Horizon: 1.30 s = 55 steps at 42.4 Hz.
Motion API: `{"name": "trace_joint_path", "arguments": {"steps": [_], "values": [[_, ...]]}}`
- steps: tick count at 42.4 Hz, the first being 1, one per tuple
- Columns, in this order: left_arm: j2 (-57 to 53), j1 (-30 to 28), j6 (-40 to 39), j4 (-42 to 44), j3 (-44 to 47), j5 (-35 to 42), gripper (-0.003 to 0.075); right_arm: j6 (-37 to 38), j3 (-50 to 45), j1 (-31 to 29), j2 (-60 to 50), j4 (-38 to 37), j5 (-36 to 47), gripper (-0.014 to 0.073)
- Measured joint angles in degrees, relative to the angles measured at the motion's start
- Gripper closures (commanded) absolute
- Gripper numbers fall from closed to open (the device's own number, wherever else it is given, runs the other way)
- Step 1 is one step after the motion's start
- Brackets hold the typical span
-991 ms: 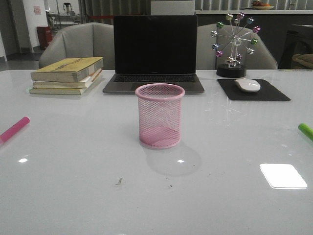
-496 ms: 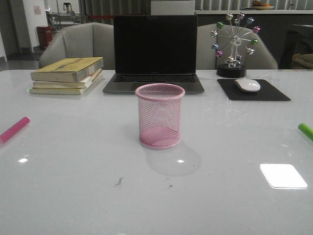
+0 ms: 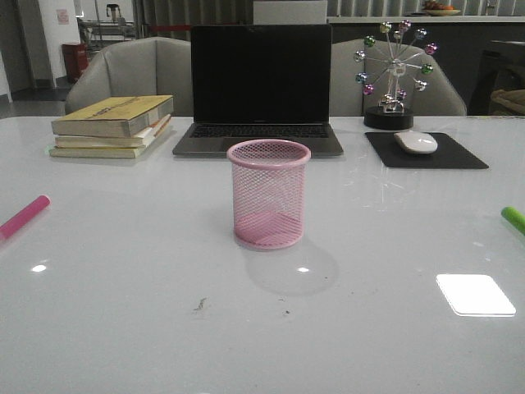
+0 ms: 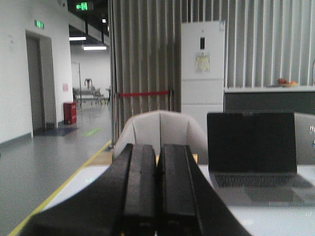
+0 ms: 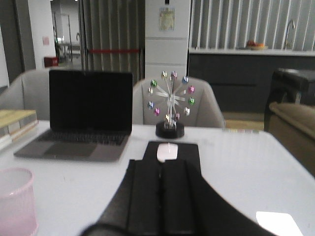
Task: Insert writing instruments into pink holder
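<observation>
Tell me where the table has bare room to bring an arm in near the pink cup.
Bare stretches lie on both sides of the pink holder: one toward the magenta pen, one toward the green pen. The near table is bare too. Behind it is crowded: books, laptop, mouse pad with mouse.

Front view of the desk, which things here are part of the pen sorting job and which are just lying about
For the job: pink holder, empty at centre; magenta pen at the left edge; green pen at the right edge.

Just lying about: laptop, stack of books, mouse on its mouse pad, ferris wheel ornament.
</observation>
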<state>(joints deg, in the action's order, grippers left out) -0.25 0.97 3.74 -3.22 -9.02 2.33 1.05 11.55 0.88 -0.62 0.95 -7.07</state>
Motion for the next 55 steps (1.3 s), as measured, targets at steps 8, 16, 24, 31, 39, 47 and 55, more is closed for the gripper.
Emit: {"name": "trace_joint_path", "arguments": {"steps": [8, 16, 24, 31, 39, 47, 55], "values": [[1.2, 0.0, 0.0, 0.0, -15.7, -8.6, 0.0629, 0.0, 15.4, 0.0, 4.4, 0.0, -4.7, 0.0536], [10.0, 0.0, 0.0, 0.0, -31.1, -23.2, 0.0629, 0.0, 28.7, 0.0, 14.1, 0.0, -12.4, 0.0536], [18.5, 0.0, 0.0, 0.0, -35.3, -34.6, 0.0629, 0.0, 32.9, 0.0, 22.1, 0.0, -22.9, 0.0536], [24.2, 0.0, 0.0, 0.0, -35.3, -43.4, 0.0629, 0.0, 31.5, 0.0, 28.0, 0.0, -33.5, 0.0536], [29.9, 0.0, 0.0, 0.0, -35.3, -49.0, 0.0629, 0.0, 27.3, 0.0, 34.0, 0.0, -37.4, 0.0536], [33.6, 0.1, 0.0, -0.2, -34.8, -50.5, 0.059, 0.0, 23.6, 0.0, 39.2, 0.0, -37.9, 0.0461], [34.3, 6.4, 3.8, -3.6, -31.9, -48.1, 0.0309, 0.0, 23.5, 0.0, 44.8, 0.0, -37.7, 0.0104]]}}
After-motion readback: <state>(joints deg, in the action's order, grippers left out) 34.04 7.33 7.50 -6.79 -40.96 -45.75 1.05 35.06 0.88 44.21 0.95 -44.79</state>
